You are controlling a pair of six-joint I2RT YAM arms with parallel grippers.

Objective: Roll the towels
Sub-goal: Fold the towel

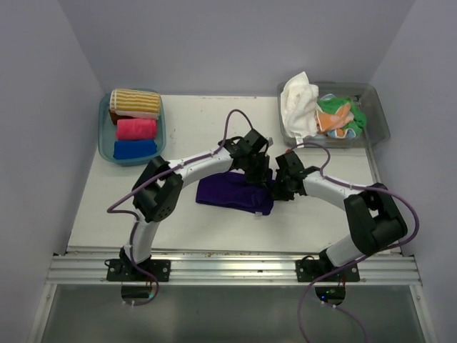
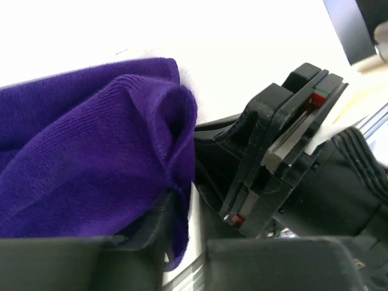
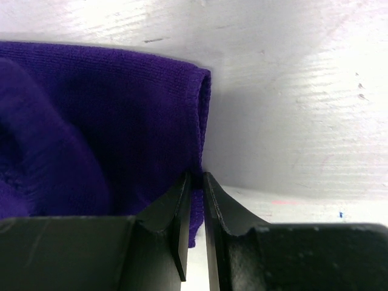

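Purple towel [image 1: 232, 191] lies mid-frame, rolling seemingly just begun. Right gripper [image 3: 196, 200] sits part open at its folded edge; left gripper [image 2: 185, 254] has jaws slightly apart, cloth loose between them. Next move likely calls for the left taking hold and turning that edge over.

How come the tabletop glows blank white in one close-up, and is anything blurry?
Left wrist view: the table is overexposed to plain white behind the purple towel, and the near fingers are blurred. Right wrist view: towel weave sharp, table grain visible. Top view: even light, soft shadows under the arms.
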